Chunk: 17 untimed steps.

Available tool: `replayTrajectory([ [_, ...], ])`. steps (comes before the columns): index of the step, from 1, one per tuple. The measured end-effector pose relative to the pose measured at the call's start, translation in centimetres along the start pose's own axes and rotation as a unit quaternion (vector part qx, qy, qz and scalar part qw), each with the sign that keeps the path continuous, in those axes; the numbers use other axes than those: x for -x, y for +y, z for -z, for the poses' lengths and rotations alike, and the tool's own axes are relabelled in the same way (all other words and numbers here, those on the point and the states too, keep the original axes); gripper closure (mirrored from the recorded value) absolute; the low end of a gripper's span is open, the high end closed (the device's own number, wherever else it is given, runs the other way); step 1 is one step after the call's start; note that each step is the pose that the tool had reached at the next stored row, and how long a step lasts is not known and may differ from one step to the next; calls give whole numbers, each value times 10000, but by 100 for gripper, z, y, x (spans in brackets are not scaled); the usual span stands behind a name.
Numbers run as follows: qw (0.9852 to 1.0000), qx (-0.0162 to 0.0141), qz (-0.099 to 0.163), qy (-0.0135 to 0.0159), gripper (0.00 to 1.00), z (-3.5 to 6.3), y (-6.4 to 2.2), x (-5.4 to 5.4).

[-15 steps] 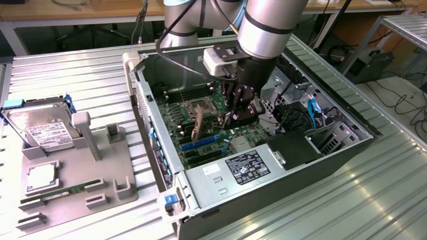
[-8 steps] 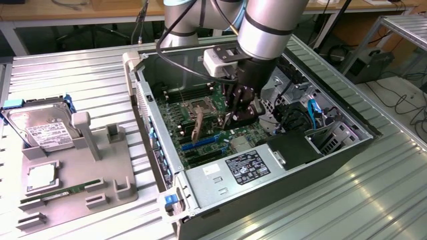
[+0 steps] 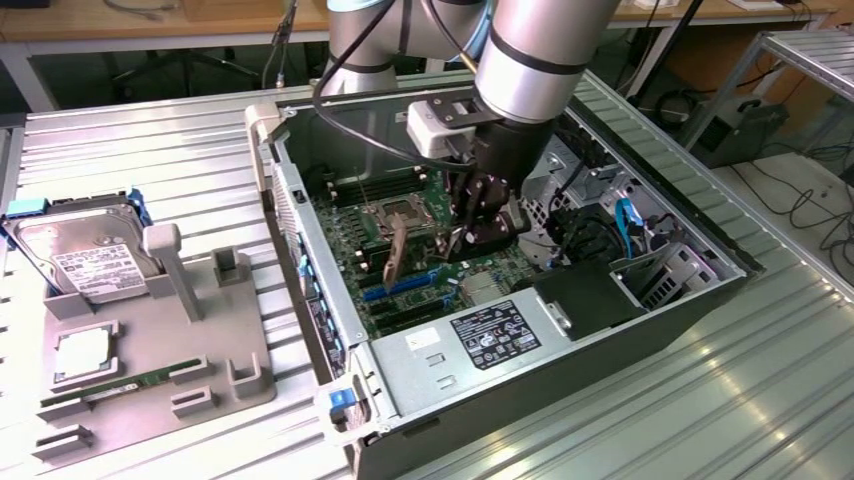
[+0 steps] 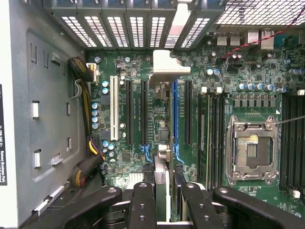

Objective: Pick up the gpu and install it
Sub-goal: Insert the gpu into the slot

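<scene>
From the wrist camera I see my black jointed end effector [image 4: 162,191] clenched edge-on around the gpu [image 4: 162,143], a thin flat card with a silvery end bracket, held upright over the green motherboard [image 4: 143,71] between the black expansion slots and the blue slot [image 4: 174,114]; most of the card's faces are hidden because I look straight along its edge, and I cannot tell whether its lower edge is touching a slot. In the exterior view the same end effector [image 3: 483,235] hangs inside the open black computer case [image 3: 641,330], and the gpu [image 3: 396,255] shows its tan-brown face, standing on edge just beside the square metal CPU socket [image 3: 400,212]. The silver arm [image 3: 541,50] comes down steeply from above, its wrist pointing into the case, and its upper part is cut off. The case lies on its side on a ribbed metal worktop [image 3: 160,150]. At the exterior view's left sits a grey plastic fixture tray [image 3: 200,350] carrying a silver labelled hard drive [image 3: 80,255] and a slim green RAM stick [image 3: 127,385]. Beyond, wooden tables [image 3: 160,20] and loose cables are only partly in frame.
</scene>
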State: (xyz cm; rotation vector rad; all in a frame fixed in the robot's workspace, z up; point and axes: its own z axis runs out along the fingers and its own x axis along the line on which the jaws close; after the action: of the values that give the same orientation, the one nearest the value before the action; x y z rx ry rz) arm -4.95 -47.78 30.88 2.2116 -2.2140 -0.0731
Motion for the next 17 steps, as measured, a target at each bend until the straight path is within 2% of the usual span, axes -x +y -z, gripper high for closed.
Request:
replayTrajectory([
  [17,10000,0,0,0,74,-34,0,-26],
])
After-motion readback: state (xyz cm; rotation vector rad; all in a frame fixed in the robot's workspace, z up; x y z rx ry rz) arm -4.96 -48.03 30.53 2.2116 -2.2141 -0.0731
